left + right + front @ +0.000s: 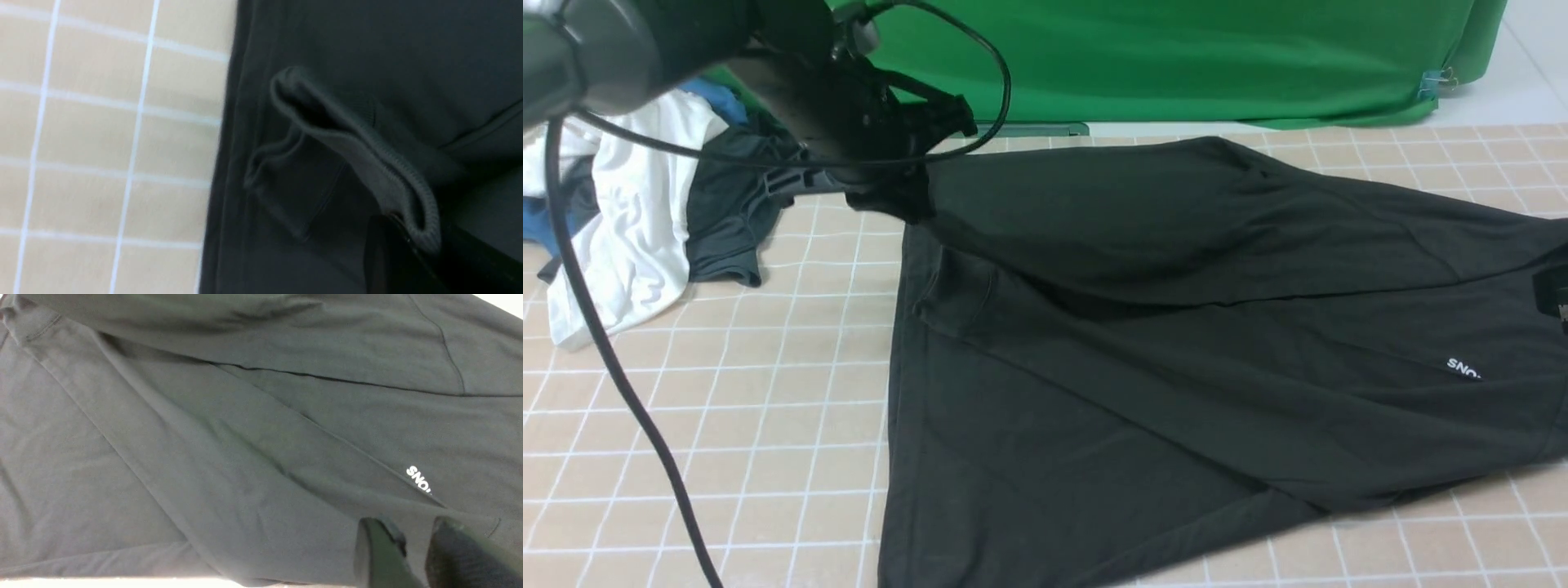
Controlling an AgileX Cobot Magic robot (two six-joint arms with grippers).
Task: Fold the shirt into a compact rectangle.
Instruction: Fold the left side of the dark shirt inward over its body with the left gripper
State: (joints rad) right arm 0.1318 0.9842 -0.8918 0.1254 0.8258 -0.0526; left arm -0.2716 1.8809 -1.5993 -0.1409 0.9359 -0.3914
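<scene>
**A:** Front view first: where is the shirt (pixel 1176 343)?

**B:** It is spread over the worktop (pixel 727 425) from the middle to the right edge, and from the near edge almost to the far one. Its far left part is held raised under the left arm (pixel 833 122).

**A:** And the left jaws?

**B:** Clenched on the shirt. The left wrist view shows a ribbed edge (pixel 380 171) of the cloth running into them.

**A:** The right jaws?

**B:** Parted. In the right wrist view the fingers (pixel 380 559) stand apart over the cloth, near the white lettering (pixel 419 479). They do not touch it.

**A:** What else is around?

**B:** A heap sits at the far left corner. It has a white garment (pixel 637 220), a dark grey garment (pixel 727 220) touching it, and blue cloth (pixel 715 98) behind. A green backdrop (pixel 1176 57) hangs along the far edge, with a small clip (pixel 1437 82) at its right end.

**A:** Anything blocking the view?

**B:** The left arm is blurred and close to the camera, and it covers part of that heap. Its black cable (pixel 605 351) crosses in front of the white garment and runs down over the left side of the worktop.
</scene>
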